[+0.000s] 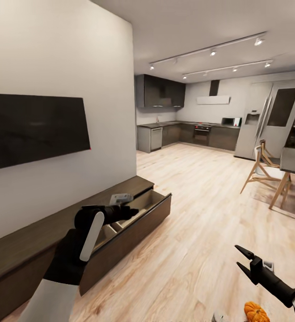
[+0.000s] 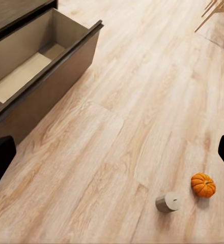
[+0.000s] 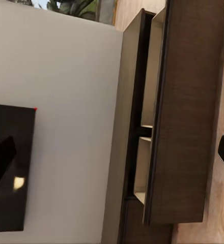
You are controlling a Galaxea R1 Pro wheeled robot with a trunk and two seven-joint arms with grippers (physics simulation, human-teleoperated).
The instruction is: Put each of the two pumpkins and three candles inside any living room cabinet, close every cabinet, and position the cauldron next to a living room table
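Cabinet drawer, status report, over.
Drawer pulled open. Left end effector over it, state unclear. Right end effector open, empty. Pumpkin and candle on floor.

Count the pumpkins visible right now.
1. A pumpkin lies on the wooden floor beside a candle, near the robot's right side. The second pumpkin may be hidden elsewhere.

I am in an open-plan home, in the living room with the kitchen beyond. A TV (image 1: 33, 129) hangs on the white wall above a low dark cabinet (image 1: 134, 214) whose drawer stands open. Light wood floor (image 1: 201, 197) runs through to dark kitchen units (image 1: 196, 134) with an oven (image 1: 202, 133), a microwave (image 1: 230, 121), a hood (image 1: 213, 99) and a tall fridge (image 1: 259, 120). Wooden chairs (image 1: 260, 167) stand at the right. Track lights (image 1: 212, 52) line the ceiling.
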